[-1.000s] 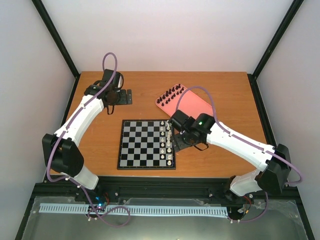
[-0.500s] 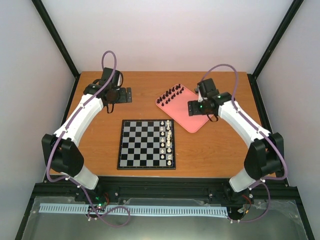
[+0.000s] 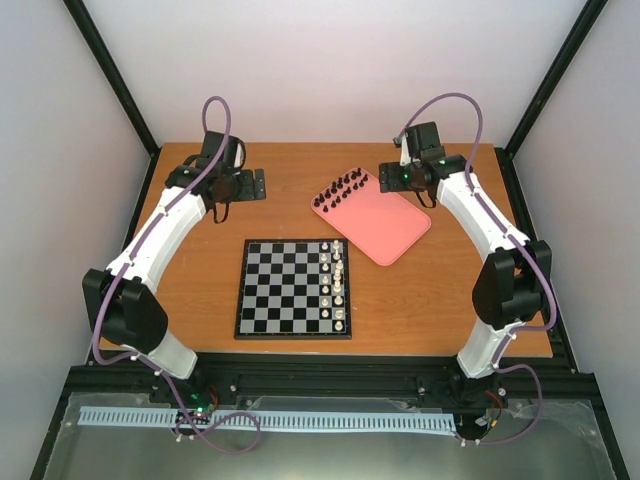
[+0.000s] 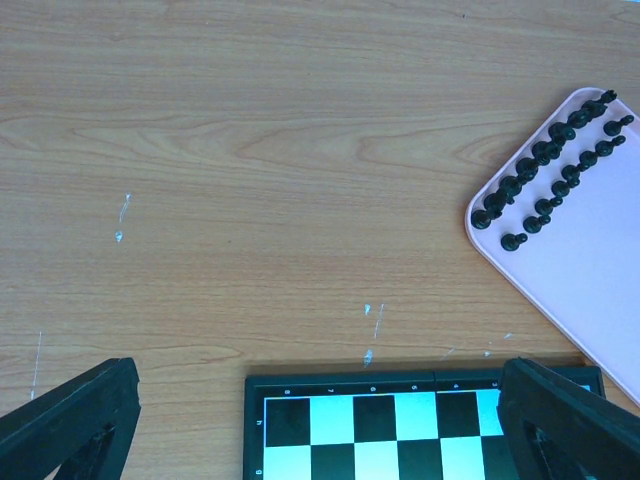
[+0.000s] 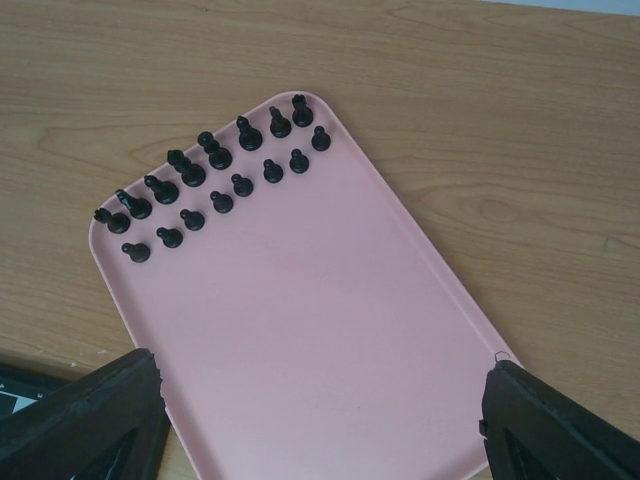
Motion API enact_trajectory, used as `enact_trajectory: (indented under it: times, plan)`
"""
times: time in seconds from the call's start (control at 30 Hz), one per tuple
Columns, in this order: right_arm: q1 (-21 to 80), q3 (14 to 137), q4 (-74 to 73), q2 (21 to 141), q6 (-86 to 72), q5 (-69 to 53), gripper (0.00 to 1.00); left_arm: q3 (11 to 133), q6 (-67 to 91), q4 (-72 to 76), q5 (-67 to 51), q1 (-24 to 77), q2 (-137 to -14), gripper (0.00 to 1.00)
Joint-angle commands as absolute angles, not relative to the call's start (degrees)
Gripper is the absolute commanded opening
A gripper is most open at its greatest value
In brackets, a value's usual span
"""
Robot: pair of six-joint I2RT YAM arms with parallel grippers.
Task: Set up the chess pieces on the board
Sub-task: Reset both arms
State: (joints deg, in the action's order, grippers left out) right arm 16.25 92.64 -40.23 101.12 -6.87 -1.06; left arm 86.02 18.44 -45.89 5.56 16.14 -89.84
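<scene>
Over tray [image 3: 385,222]: R gripper [image 3: 388,177], prob. high

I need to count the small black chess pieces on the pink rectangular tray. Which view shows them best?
The right wrist view: the small black chess pieces stand close-up in two clear rows on the pink rectangular tray. The left wrist view shows them smaller, at its right edge; the top external view, as tiny specks.

Black pcs [image 3: 341,187] on pink tray [image 3: 392,226]
</scene>
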Motion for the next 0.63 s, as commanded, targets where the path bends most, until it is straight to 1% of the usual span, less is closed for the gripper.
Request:
enact_trajectory:
  times: [0.0,0.6]
  plan:
    - [16.2,94.3,-39.8,102.4,-6.9,-1.2,1.0,87.2,17.5,-44.6,5.9,16.1,-88.6,1.0]
    - [15.7,94.1,-40.1,102.8,-8.1,1.6,1.0,87.0,17.0,-44.2,6.3,16.1,-87.6,1.0]
